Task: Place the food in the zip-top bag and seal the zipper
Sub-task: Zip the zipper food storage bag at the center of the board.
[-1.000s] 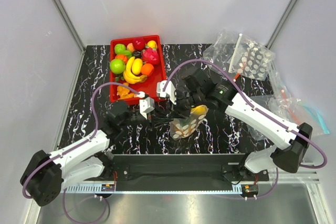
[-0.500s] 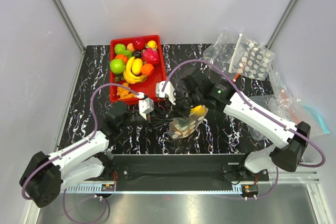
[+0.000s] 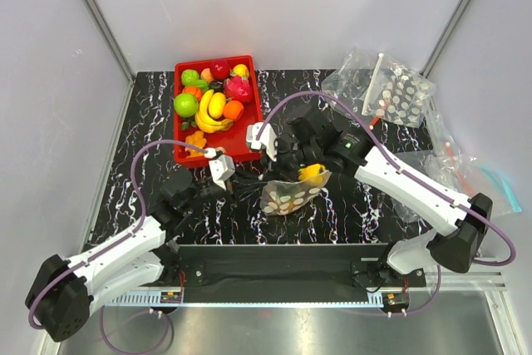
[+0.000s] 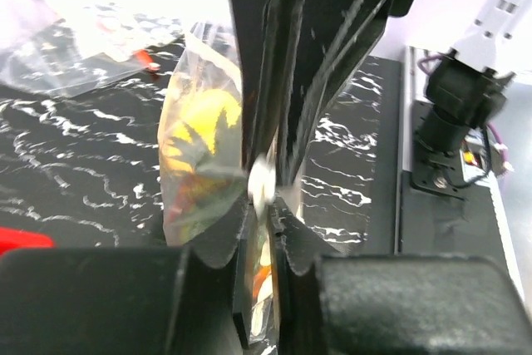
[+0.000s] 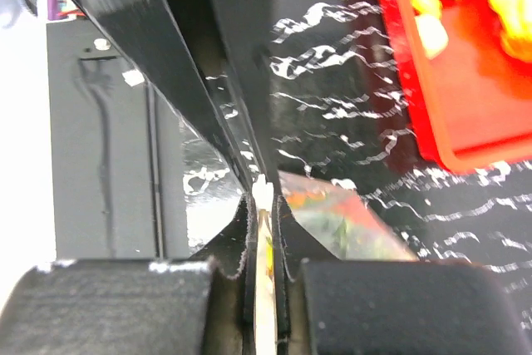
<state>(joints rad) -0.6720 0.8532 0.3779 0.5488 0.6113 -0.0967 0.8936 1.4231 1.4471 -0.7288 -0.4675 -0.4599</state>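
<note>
The zip-top bag (image 3: 291,197), clear with white dots, hangs between my two grippers just above the table's middle. Inside it shows yellow-orange food (image 3: 312,175), seemingly the pineapple with green leaves. My left gripper (image 3: 254,189) is shut on the bag's zipper edge from the left. My right gripper (image 3: 278,177) is shut on the same edge from behind. In the left wrist view the jaws (image 4: 264,205) pinch the pale zipper strip, with the bag (image 4: 195,180) and food (image 4: 204,118) to the left. In the right wrist view the jaws (image 5: 263,205) pinch the strip beside the bag (image 5: 341,222).
A red tray (image 3: 251,122) with several toy fruits stands at the back left, close behind the grippers; it also shows in the right wrist view (image 5: 465,130). Another dotted bag (image 3: 403,97) and plain clear bags (image 3: 461,174) lie at the right.
The bag has stayed about where it was. Both my grippers have barely moved.
</note>
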